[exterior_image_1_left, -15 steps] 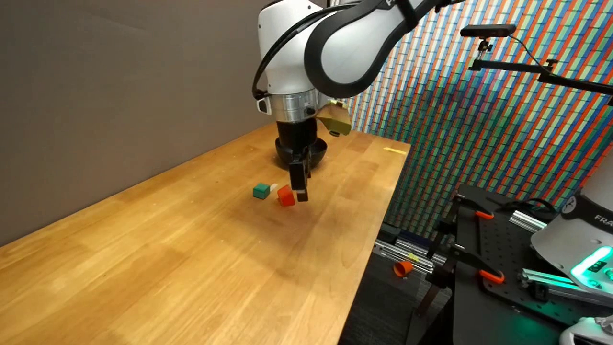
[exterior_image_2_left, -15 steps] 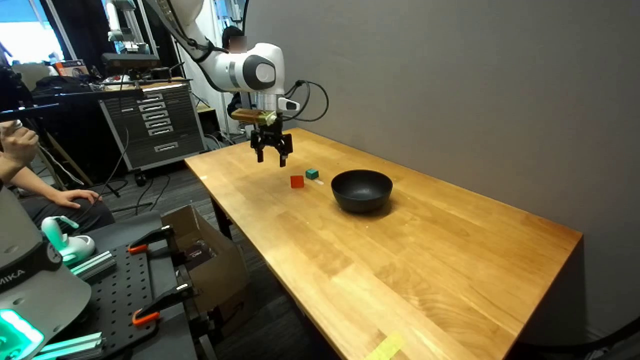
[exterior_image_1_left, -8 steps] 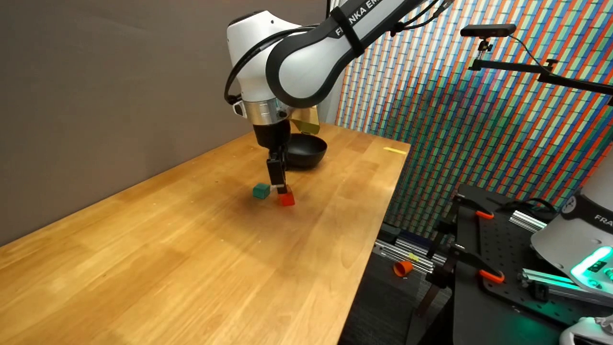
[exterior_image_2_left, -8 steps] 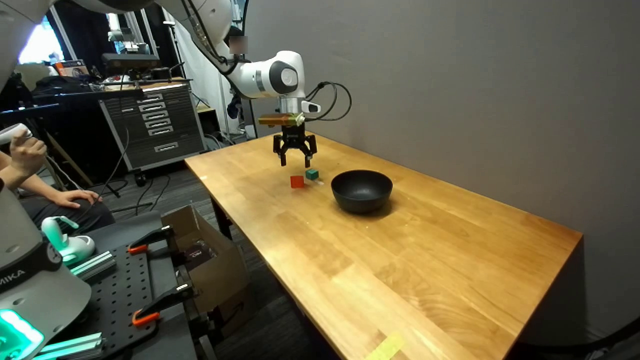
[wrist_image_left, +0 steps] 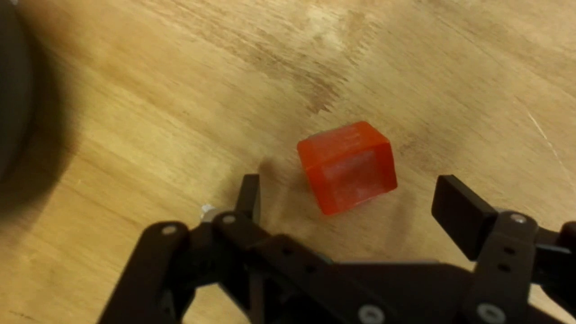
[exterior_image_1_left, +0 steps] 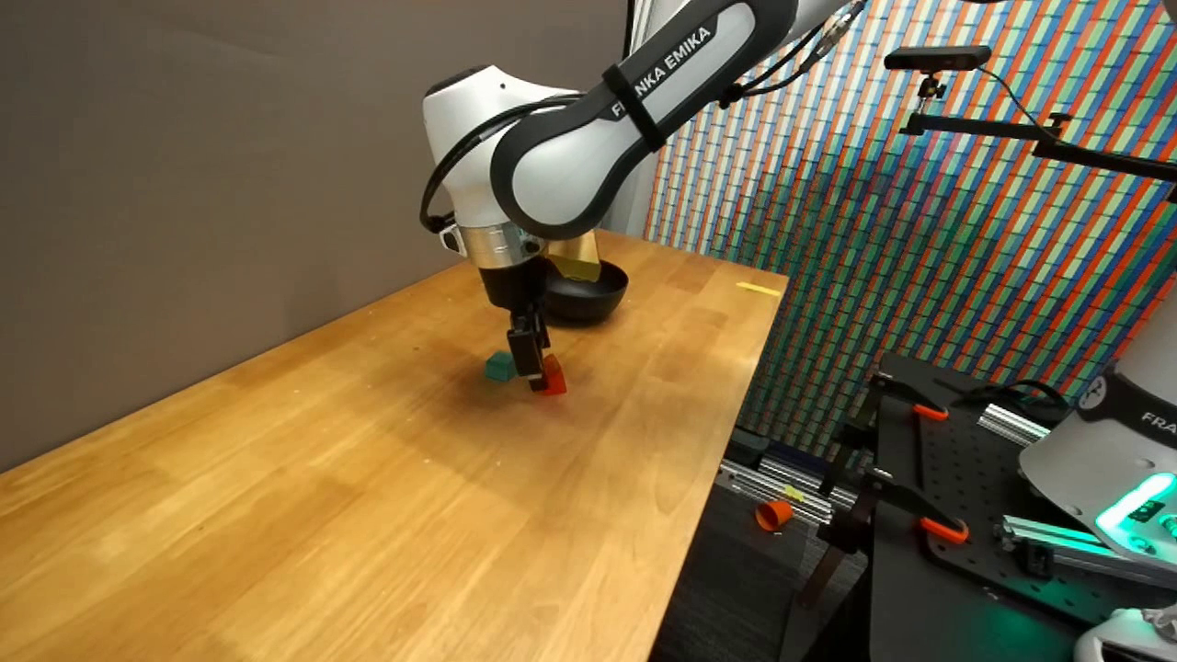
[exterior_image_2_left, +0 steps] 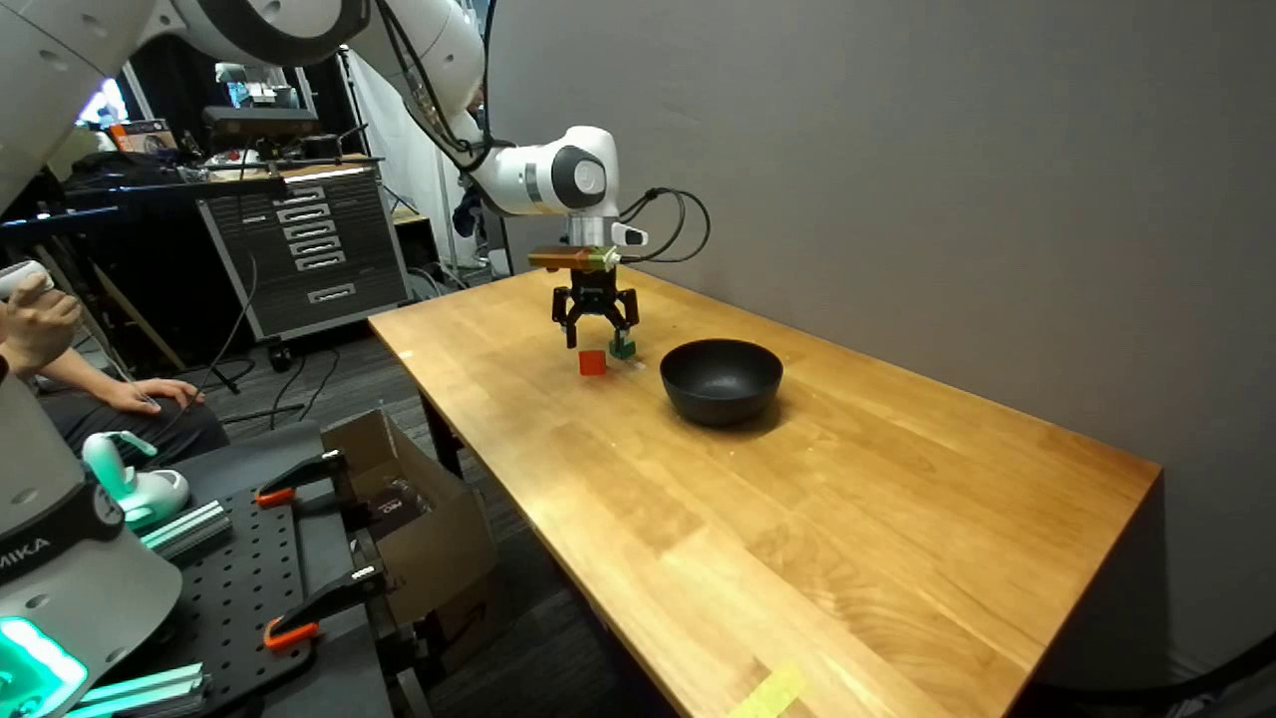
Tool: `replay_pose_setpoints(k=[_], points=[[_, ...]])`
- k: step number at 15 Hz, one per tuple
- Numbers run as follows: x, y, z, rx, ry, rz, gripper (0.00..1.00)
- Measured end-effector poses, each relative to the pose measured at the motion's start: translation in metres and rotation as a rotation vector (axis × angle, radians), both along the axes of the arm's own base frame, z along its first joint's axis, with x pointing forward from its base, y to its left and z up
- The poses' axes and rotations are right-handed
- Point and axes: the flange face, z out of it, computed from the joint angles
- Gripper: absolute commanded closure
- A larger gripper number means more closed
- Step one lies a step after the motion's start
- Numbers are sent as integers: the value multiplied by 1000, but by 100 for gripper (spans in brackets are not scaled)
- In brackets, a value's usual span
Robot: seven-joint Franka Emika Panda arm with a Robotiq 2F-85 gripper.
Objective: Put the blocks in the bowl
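The red block [exterior_image_1_left: 556, 375] lies on the table; it also shows in an exterior view [exterior_image_2_left: 592, 362] and in the wrist view [wrist_image_left: 350, 170]. The green block [exterior_image_2_left: 622, 349] lies close by, also seen in an exterior view [exterior_image_1_left: 499, 367]; in the wrist view it is almost wholly hidden behind the gripper. The black bowl [exterior_image_2_left: 721, 384] stands near the blocks; it is partly behind the arm in an exterior view [exterior_image_1_left: 588, 299] and at the left edge of the wrist view [wrist_image_left: 13, 90]. My gripper [wrist_image_left: 353, 200] is open and empty, low above the table at the blocks [exterior_image_2_left: 597, 340].
A grey wall [exterior_image_2_left: 897, 199] runs along the table's long side. The wooden table [exterior_image_1_left: 368, 515] has yellow tape [exterior_image_2_left: 773, 693] near an edge. A small pale scrap lies by the blocks. A person's hand [exterior_image_2_left: 40, 319] shows beyond the robot base.
My gripper has moved towards the wall, over to the blocks, and then come down close to them. It stays open. The blocks and the bowl have not moved.
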Motion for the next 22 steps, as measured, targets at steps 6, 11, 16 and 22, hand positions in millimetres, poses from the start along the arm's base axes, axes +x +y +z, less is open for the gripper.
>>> replay_pose_setpoints(k=[6,11,16,22], points=[[0,-6,-2,-14,13,-8,80],[9,-14,21,-37,-37,-45,80],[26,-41,95,-172,-229,-157,80],[34,-95,114,-362,-370,-297,22]])
